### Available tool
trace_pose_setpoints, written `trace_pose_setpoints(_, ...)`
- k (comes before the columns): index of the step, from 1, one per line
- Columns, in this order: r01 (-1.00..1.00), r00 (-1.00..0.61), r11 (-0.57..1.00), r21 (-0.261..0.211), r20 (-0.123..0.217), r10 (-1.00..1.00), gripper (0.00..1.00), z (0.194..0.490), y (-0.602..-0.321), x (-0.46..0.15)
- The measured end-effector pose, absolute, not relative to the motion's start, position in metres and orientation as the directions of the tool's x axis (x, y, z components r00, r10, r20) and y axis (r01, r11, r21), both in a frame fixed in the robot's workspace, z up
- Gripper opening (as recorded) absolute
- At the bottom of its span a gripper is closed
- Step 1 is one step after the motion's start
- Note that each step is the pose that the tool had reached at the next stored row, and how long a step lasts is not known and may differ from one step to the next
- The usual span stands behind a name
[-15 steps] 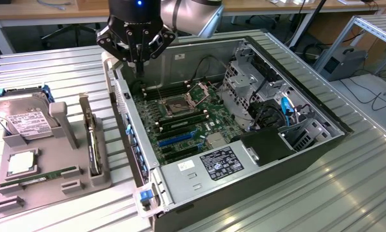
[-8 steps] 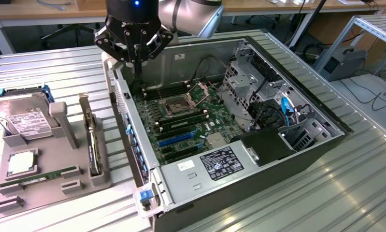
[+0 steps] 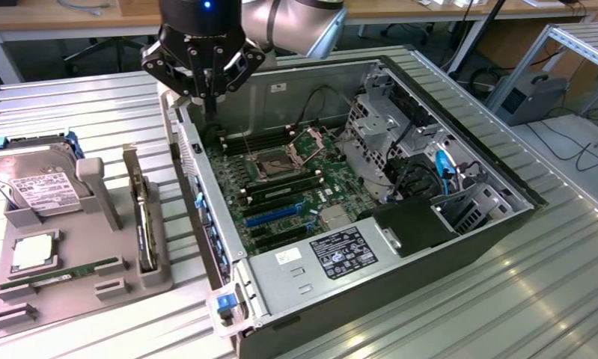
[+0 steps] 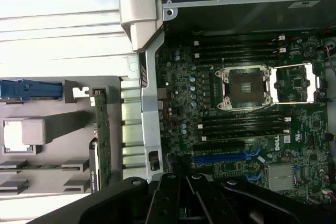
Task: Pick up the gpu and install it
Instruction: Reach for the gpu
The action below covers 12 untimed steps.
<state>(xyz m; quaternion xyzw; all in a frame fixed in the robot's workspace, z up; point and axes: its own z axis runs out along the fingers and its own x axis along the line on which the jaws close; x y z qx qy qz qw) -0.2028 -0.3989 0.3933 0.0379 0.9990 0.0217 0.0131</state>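
gripper (image 3: 208, 94) shut, empty, above case (image 3: 379, 307) rear wall; gpu (image 3: 147, 224) untouched in holder (image 3: 69, 292), below, well apart; pickup, install both pending

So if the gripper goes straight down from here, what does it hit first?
Likely the motherboard, just inside the case's rear wall; depth is unclear, so the gripper might clip that wall instead.
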Motion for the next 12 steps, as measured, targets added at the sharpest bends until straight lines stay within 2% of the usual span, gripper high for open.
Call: trace_pose_setpoints(12, 0.075, -0.997, 0.996, 0.044, -0.024, 0.076, 0.11, 0.3933, -0.3989, -0.2089)
